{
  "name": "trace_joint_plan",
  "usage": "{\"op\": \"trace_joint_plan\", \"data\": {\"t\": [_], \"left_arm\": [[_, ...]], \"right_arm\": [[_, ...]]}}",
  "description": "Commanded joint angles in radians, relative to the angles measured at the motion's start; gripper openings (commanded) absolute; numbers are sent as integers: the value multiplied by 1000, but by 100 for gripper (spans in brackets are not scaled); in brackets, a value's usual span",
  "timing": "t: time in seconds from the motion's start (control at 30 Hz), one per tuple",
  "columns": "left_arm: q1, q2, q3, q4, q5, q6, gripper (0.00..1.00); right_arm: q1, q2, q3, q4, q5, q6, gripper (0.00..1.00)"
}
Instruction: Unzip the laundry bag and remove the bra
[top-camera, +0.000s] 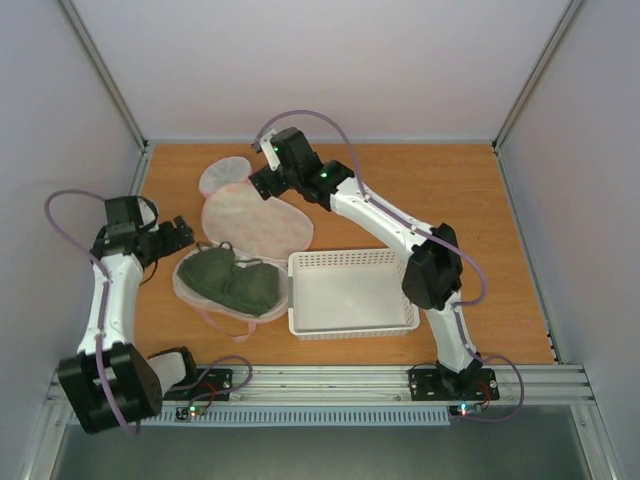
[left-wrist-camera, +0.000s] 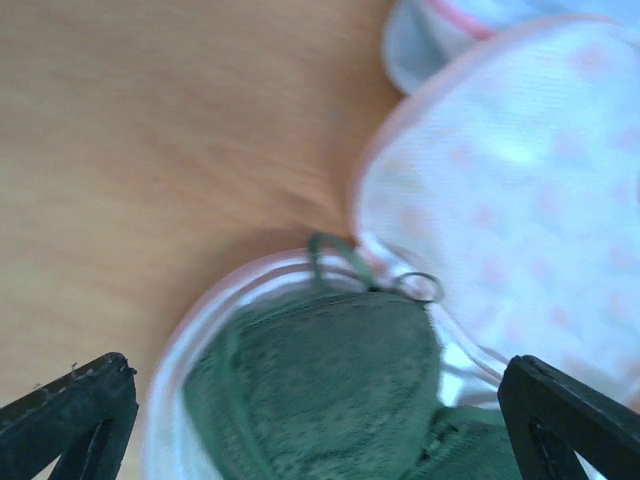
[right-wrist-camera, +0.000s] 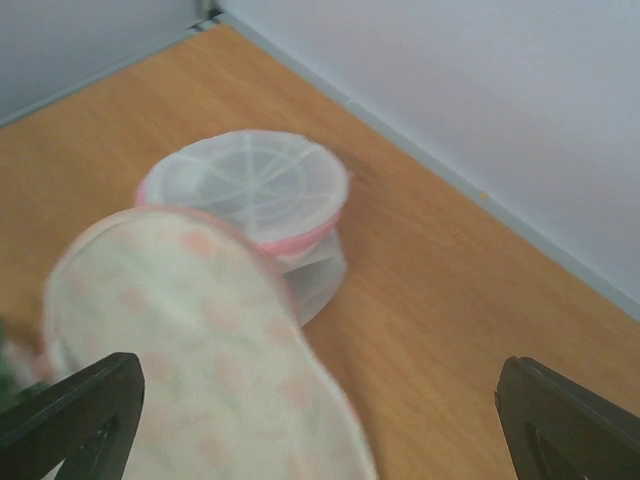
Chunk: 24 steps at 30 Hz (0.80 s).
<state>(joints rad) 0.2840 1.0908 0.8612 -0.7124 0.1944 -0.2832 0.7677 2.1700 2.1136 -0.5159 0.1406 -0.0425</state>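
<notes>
The laundry bag (top-camera: 258, 222) lies unzipped on the table, its printed flap folded back towards the far side. The olive-green bra (top-camera: 235, 277) lies in the white mesh lower half, cups up. My left gripper (top-camera: 185, 232) is open and empty at the bag's left edge; in its wrist view (left-wrist-camera: 318, 405) one bra cup (left-wrist-camera: 320, 380) lies between the fingers below, beside the flap (left-wrist-camera: 500, 200). My right gripper (top-camera: 258, 187) is open and empty above the flap's far end; its wrist view (right-wrist-camera: 320, 410) shows the flap (right-wrist-camera: 190, 320) below.
A small round white mesh pouch with pink rim (top-camera: 222, 175) lies behind the flap, also in the right wrist view (right-wrist-camera: 250, 190). A white basket (top-camera: 355, 328) stands right of the bag. The bag's pink loop strap (top-camera: 225, 325) trails towards the near edge.
</notes>
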Motion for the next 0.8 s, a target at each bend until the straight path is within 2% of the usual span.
{"op": "trace_joint_plan", "data": {"t": [0.0, 0.07, 0.17, 0.23, 0.4, 0.57, 0.77], "left_arm": [[3, 160, 151, -84, 297, 374, 98], [2, 273, 240, -227, 357, 473, 95], [0, 460, 368, -422, 423, 619, 85], [0, 536, 407, -471, 463, 730, 85], [0, 627, 429, -415, 421, 866, 99], [-4, 665, 431, -337, 375, 931, 99], [-4, 658, 379, -406, 362, 1080, 99]], "right_arm": [[26, -108, -154, 2, -209, -1, 95], [52, -140, -249, 16, -331, 38, 91], [123, -154, -362, 8, -344, 88, 91], [159, -135, -388, -31, -352, 102, 92], [178, -116, -467, -39, -382, 164, 93], [192, -61, -451, -75, -351, 159, 94], [206, -39, -454, -90, -375, 158, 94]]}}
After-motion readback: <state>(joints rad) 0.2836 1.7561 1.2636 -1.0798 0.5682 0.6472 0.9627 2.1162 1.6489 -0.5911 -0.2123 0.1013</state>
